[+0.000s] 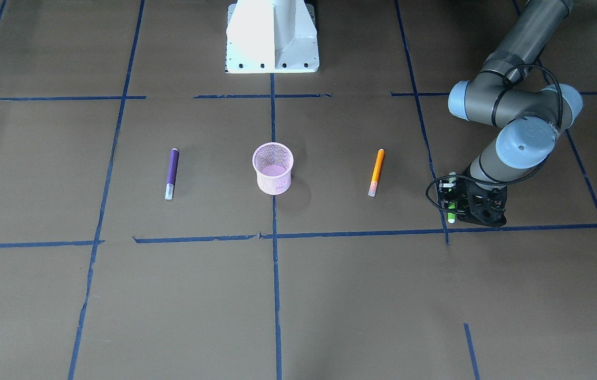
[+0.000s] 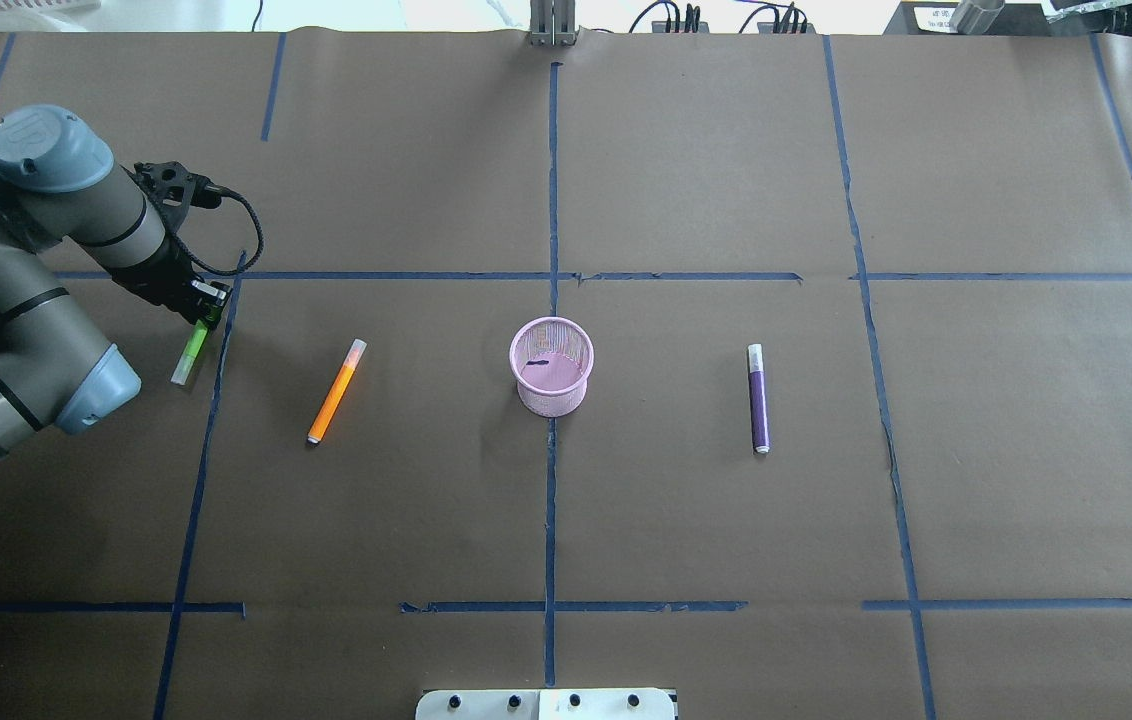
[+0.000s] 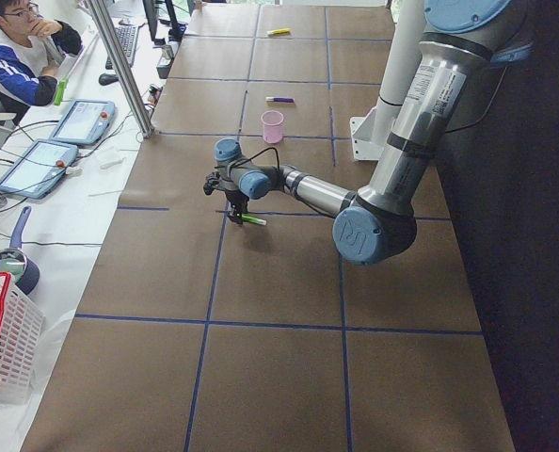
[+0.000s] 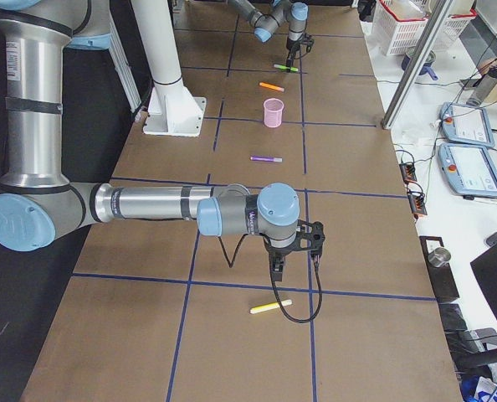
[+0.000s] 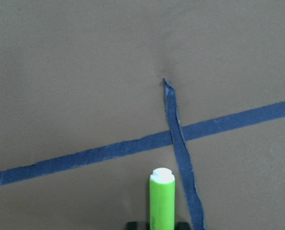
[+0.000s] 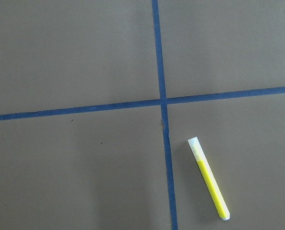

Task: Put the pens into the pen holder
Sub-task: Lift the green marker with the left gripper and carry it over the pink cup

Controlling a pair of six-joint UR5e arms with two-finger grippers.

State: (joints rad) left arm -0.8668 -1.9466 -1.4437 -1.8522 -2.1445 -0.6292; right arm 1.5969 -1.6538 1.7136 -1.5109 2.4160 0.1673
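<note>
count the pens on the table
4. The purple pen and the orange pen lie either side of the pen holder; the green pen is in the left gripper; the yellow pen lies near the right gripper, outside the overhead view.

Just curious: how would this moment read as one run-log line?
left gripper: closing on green pen | orange pen, purple pen: on table | pen holder: no pens | right gripper: unclear

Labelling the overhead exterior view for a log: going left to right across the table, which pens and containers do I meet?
In order: green pen → orange pen → pen holder → purple pen.
</note>
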